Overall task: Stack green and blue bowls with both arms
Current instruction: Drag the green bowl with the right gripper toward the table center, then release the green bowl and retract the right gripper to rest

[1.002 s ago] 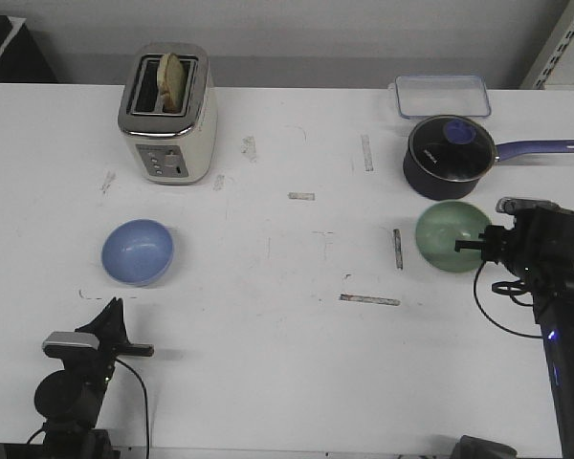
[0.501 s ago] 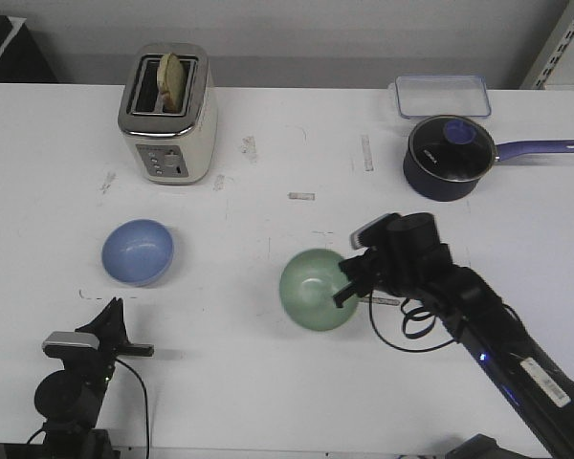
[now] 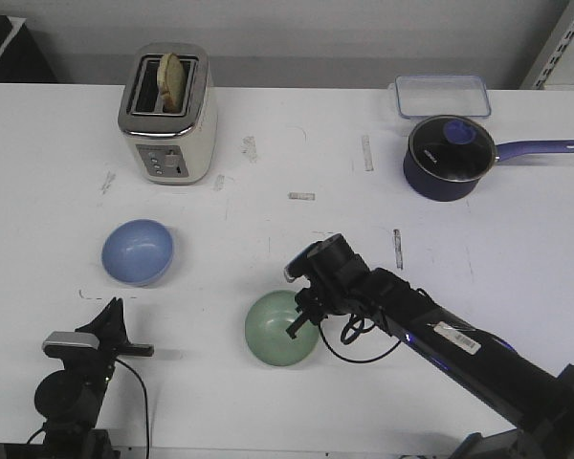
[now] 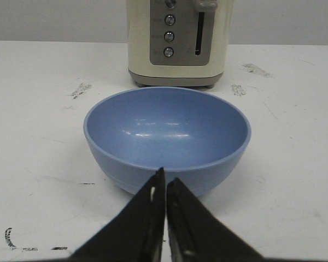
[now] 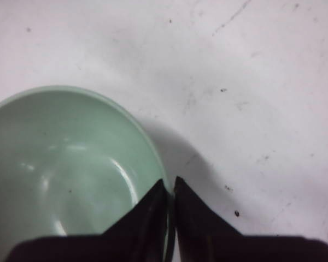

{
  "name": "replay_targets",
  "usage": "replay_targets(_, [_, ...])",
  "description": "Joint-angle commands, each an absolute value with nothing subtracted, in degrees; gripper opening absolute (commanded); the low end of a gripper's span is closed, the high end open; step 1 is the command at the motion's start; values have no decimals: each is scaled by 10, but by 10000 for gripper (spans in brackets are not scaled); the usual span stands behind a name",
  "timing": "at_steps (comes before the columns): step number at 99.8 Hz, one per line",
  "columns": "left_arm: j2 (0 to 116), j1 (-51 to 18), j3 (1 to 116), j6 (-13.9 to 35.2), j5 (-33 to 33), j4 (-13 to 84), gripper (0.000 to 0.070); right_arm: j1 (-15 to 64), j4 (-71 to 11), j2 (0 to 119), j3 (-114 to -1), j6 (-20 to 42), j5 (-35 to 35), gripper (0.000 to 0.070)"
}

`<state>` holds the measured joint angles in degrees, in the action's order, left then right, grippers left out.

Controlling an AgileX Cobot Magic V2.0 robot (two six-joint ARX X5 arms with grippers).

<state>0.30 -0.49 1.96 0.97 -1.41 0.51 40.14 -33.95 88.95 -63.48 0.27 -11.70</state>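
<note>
The pale green bowl is at the front middle of the table, held by its rim in my right gripper, which is shut on it. In the right wrist view the bowl has its rim pinched between the fingers at the gripper. The light blue bowl sits on the table at the left. My left gripper rests near the front edge, just in front of the blue bowl. In its wrist view the gripper is shut and empty.
A cream toaster with toast stands at the back left. A dark navy saucepan with a glass lid and purple handle sits at the back right, with a clear lidded container behind it. Tape marks dot the table.
My right arm has carried the green bowl from beside the saucepan at the right to the front middle, leftward and toward the front edge. The left arm and blue bowl have not moved.
</note>
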Motion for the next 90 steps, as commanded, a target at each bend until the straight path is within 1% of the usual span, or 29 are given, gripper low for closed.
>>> replay_targets(1, [2,-4,8,7,-13,-1,1,408,-334,901,-641,1,-115,0])
replay_targets(19, [2,-4,8,7,-13,-1,1,409,-331,901,-641,-3,-116,0])
replay_targets(23, [2,-4,8,7,-13,-1,1,409,-332,901,-641,-3,-118,19])
replay_targets(26, [2,-4,8,7,-13,-1,1,409,-332,901,-641,-3,-120,57])
replay_targets(29, [2,-4,8,7,-13,-1,1,409,-332,901,-641,-3,-122,120])
replay_targets(30, [2,-4,8,7,-13,-1,2,409,-332,900,-641,-3,-123,160])
replay_targets(31, [2,-4,8,7,-13,-1,1,409,-332,900,-641,-3,-123,175])
replay_targets(32, [2,-4,8,7,-13,-1,1,409,-332,900,-641,-3,-124,217])
replay_targets(33, [2,-4,8,7,-13,-1,1,409,-332,900,-641,-3,-124,233])
replay_targets(37, [2,-4,8,7,-13,-1,1,409,-332,898,-641,-3,-126,351])
replay_targets(40, [2,-4,8,7,-13,-1,1,409,-332,896,-642,-2,-126,426])
replay_targets(43, [2,-4,8,7,-13,-1,1,409,-332,894,-644,-2,-126,474])
replay_targets(46, [2,-4,8,7,-13,-1,1,408,-332,892,-646,-2,-126,492])
replay_targets(65, [2,-4,8,7,-13,-1,1,399,-326,841,-665,-3,-120,486])
replay_targets(70, [2,-4,8,7,-13,-1,1,392,-321,820,-670,-3,-119,461])
replay_targets(73, [2,-4,8,7,-13,-1,1,387,-316,808,-672,-3,-119,425])
replay_targets(76, [2,-4,8,7,-13,-1,1,381,-310,793,-673,-3,-119,372])
replay_targets(77, [2,-4,8,7,-13,-1,1,377,-308,785,-673,-3,-119,339])
replay_targets(78, [2,-4,8,7,-13,-1,1,376,-307,782,-673,-3,-119,328])
replay_targets(80, [2,-4,8,7,-13,-1,1,371,-304,773,-673,-3,-118,282])
replay_targets(88, [2,-4,8,7,-13,-1,1,345,-298,730,-673,-3,-107,73])
replay_targets(90, [2,-4,8,7,-13,-1,1,340,-299,723,-673,-2,-101,46])
